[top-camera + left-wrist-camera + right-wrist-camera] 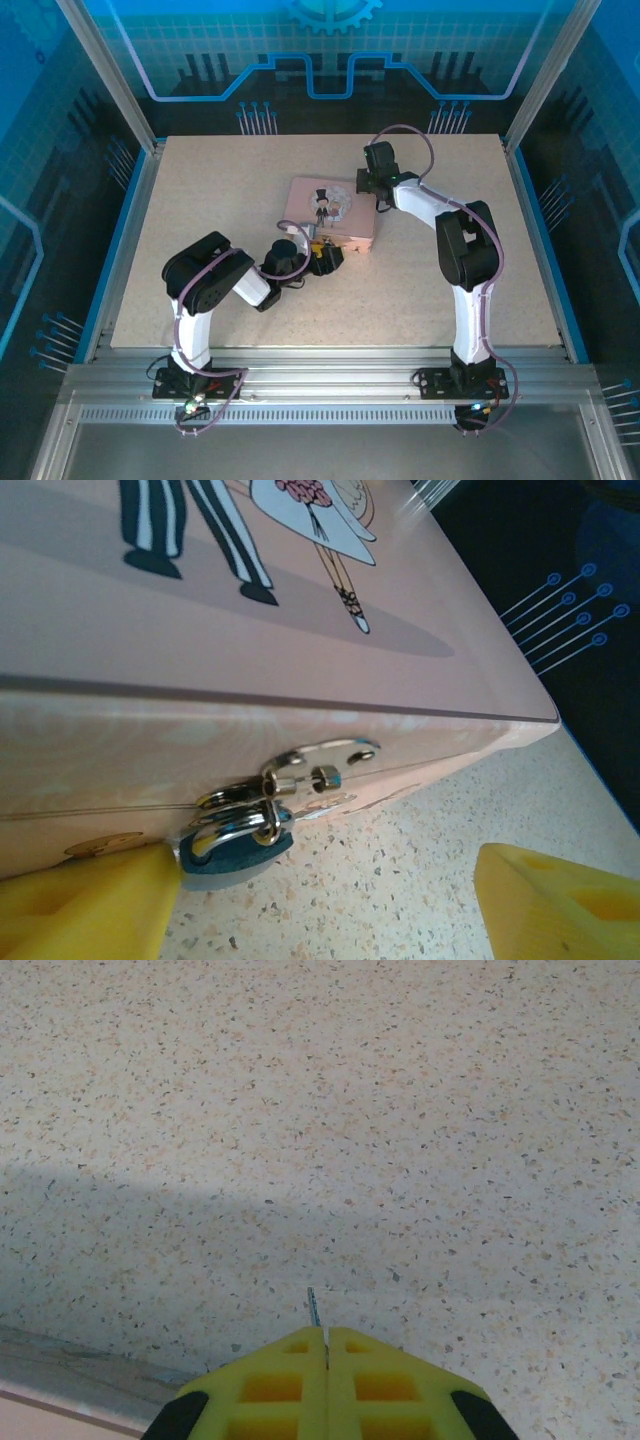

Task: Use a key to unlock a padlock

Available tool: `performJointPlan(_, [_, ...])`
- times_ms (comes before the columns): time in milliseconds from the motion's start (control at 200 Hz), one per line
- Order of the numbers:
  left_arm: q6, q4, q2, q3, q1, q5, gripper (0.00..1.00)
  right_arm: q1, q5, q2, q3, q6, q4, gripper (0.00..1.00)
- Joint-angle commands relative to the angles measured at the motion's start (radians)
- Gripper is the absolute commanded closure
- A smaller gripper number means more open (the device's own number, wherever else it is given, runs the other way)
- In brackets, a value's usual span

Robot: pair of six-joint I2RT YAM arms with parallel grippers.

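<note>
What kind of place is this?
Probably a robot lab test booth: a left arm and right arm bolted to a metal frame, a speckled table walled by blue panels.

Pink box (120, 650) with a cartoon couple print; blue padlock (240, 860), silvery shackle (232, 829); dark-grey key (313, 1306); yellow fingertips (270, 1385); beige speckled table (400, 1110).

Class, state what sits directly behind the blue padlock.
The front wall of the pink box and a silver hasp, threaded by the shackle of the padlock. The keyhole and the box's inside are hidden.
</note>
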Motion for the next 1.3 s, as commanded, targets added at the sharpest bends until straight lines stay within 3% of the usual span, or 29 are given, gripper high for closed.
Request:
performJointPlan(0, [-0.011,0.152,0.009,0.028,-0.002,0.078,0.24,0.058,-0.120,-0.005,-0.051,0.002,-0.178,1.00])
performJointPlan(140, [-0.022,0.163,0.015,0.031,-0.002,0.094,0.33,0.058,-0.120,-0.006,-0.049,0.001,-0.181,1.00])
performJointPlan(360, [-0.044,0.188,0.034,0.031,-0.001,0.102,0.37,0.062,-0.119,-0.004,-0.047,0.001,-0.183,1.00])
performJointPlan(490, [-0.069,0.194,0.048,0.054,-0.003,0.150,0.44,0.062,-0.115,-0.004,-0.048,0.002,-0.185,1.00])
performJointPlan(660, [-0.072,0.194,0.041,0.049,-0.003,0.153,0.34,0.062,-0.117,-0.001,-0.048,0.003,-0.182,1.00])
performJointPlan(756, [-0.073,0.194,0.040,0.045,-0.002,0.153,0.33,0.063,-0.117,0.000,-0.050,0.006,-0.180,1.00])
performJointPlan(946, [-0.086,0.195,0.043,0.052,-0.003,0.159,0.39,0.065,-0.117,0.001,-0.049,0.009,-0.179,1.00])
performJointPlan(1171, [-0.092,0.196,0.040,0.066,-0.002,0.158,0.25,0.065,-0.116,-0.001,-0.055,0.009,-0.177,1.00])
performJointPlan(1296, [-0.102,0.196,0.038,0.073,-0.002,0.162,0.28,0.064,-0.115,-0.001,-0.058,0.010,-0.173,1.00])
